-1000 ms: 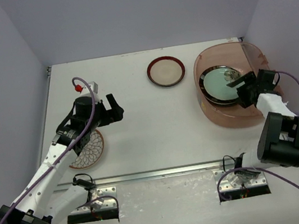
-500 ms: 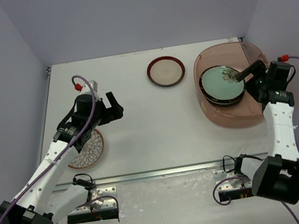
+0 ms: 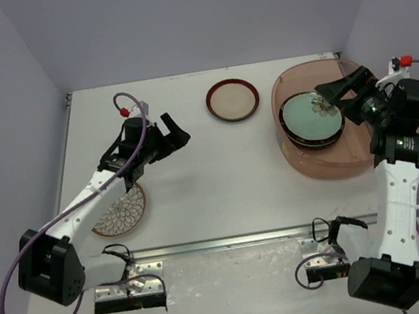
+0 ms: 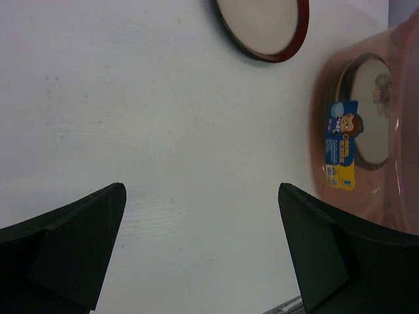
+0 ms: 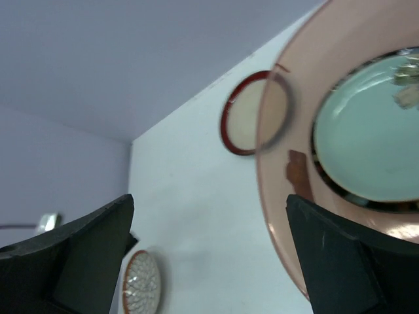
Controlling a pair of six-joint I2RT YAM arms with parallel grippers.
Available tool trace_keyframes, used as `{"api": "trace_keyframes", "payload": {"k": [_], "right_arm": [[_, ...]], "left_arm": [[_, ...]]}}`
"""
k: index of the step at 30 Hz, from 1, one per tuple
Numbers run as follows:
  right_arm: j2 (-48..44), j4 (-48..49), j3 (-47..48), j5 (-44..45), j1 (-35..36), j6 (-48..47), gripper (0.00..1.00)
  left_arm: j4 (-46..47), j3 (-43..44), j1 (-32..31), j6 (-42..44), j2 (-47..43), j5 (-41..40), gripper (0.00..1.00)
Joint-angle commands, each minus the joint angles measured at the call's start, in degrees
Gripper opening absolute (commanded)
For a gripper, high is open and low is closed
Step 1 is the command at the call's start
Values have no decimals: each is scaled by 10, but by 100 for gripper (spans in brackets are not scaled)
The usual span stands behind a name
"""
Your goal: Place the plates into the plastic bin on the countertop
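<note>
On the countertop (image 3: 200, 198), the petal-pattern plate (image 3: 121, 211) lies below my left arm, my left gripper (image 3: 175, 134) hangs spread and empty, the maroon-rimmed plate (image 3: 232, 100) sits near the far edge, the mint green plate (image 3: 308, 117) tops a stack inside the plastic bin (image 3: 306, 164), and my right gripper (image 3: 337, 95) hovers above it, jaws apart, holding nothing.

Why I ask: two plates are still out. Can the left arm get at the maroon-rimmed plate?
Probably yes: the left arm, jaws open, points toward the plate, with only bare countertop between them.
</note>
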Motion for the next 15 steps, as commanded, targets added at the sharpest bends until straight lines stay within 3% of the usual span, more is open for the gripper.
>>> {"api": "trace_keyframes", "payload": {"k": [1, 4, 6, 7, 11, 15], "right_arm": [[-32, 200, -68, -209, 2, 132, 99], [-28, 415, -146, -301, 11, 292, 99], [-26, 476, -167, -312, 33, 333, 99], [-29, 477, -169, -306, 42, 331, 99], [-59, 330, -131, -254, 94, 207, 99], [-64, 252, -101, -238, 125, 148, 99]], "left_arm": [[128, 66, 0, -83, 126, 9, 100], [172, 144, 0, -139, 249, 28, 100], [216, 198, 3, -160, 337, 49, 100], [228, 220, 5, -174, 370, 59, 100], [262, 342, 15, -207, 526, 121, 96], [179, 473, 16, -197, 632, 107, 95]]}}
